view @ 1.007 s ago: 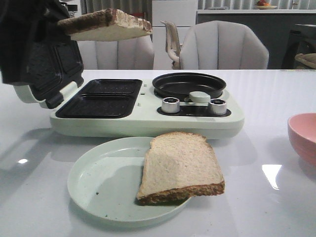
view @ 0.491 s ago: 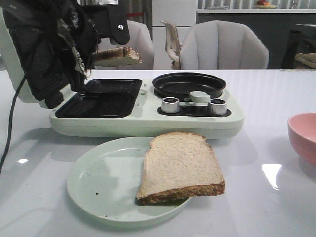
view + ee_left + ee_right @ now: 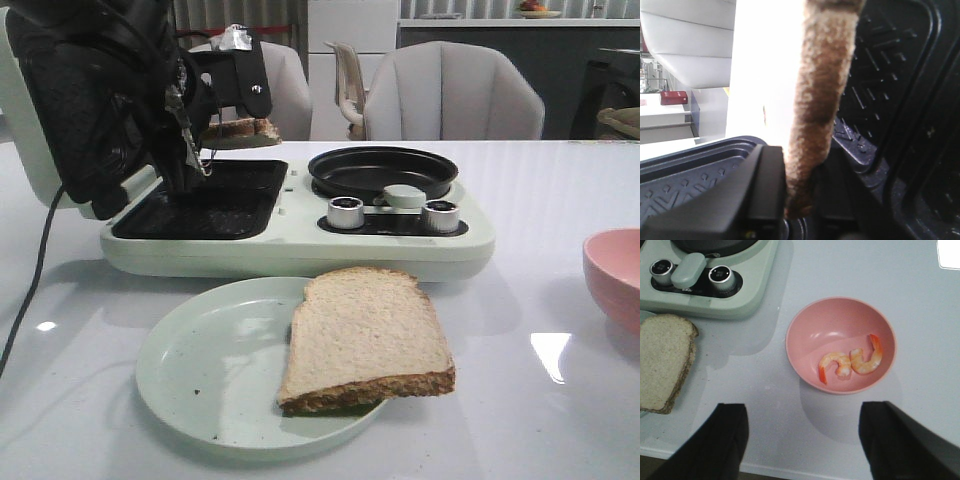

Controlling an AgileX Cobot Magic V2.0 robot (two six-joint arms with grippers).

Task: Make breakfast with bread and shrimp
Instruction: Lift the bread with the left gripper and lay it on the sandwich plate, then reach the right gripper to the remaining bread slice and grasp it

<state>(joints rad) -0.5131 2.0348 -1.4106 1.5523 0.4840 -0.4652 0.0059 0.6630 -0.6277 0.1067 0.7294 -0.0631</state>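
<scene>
One bread slice (image 3: 822,100) hung edge-on, pinched in your left end effector (image 3: 225,100) above the sandwich maker's rear tray (image 3: 230,175); a level, low release would have seated it flat. The second slice (image 3: 365,335) lay on the plate (image 3: 200,380). Two shrimp (image 3: 850,362) sat in the pink bowl (image 3: 840,315), beneath your right end effector (image 3: 802,440), spread and empty.

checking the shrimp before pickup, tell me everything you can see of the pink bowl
The pink bowl is round, smooth and matte, plastic by its look, and stands upright on the white table, right of the green cooker. Two curled orange-white shrimp lie touching on its floor, off-centre. Nothing else touches it; the open right pincer hangs above, apart. The front view shows only its left edge.
</scene>
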